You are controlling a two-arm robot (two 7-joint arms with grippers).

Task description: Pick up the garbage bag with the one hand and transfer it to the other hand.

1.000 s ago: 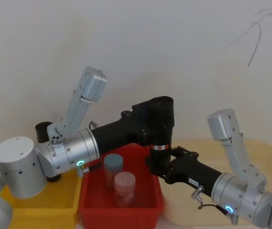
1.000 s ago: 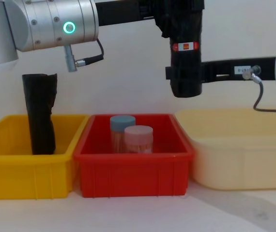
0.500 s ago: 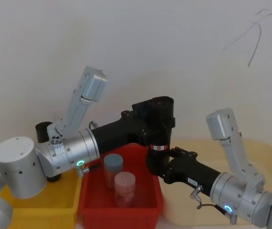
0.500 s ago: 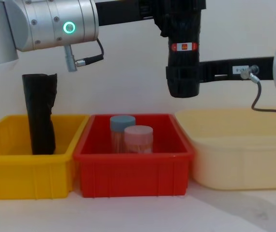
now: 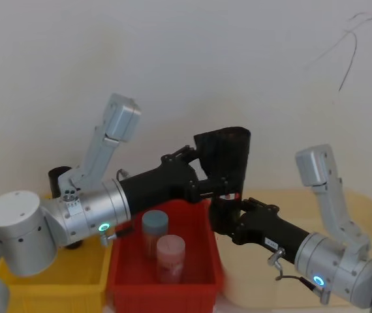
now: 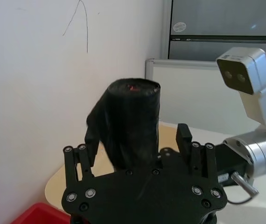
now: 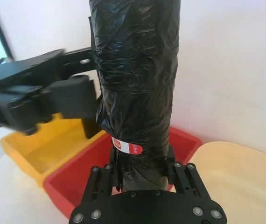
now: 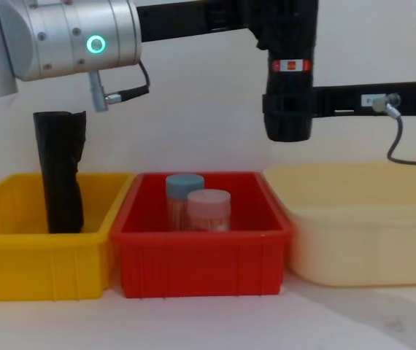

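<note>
Upper centre: my right gripper [image 7: 142, 164] clamps the upright garbage bag [image 8: 290, 82]; left gripper [image 6: 135, 140] stands open around it, presumably for handover.

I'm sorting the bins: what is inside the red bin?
Two upright jars: a blue-lidded jar behind, a pink-lidded jar in front. From the chest view, the front wall of the red bin hides their bases.

Bright, even light; soft shadows (quite faint) on the wall [image 5: 173, 65].
</note>
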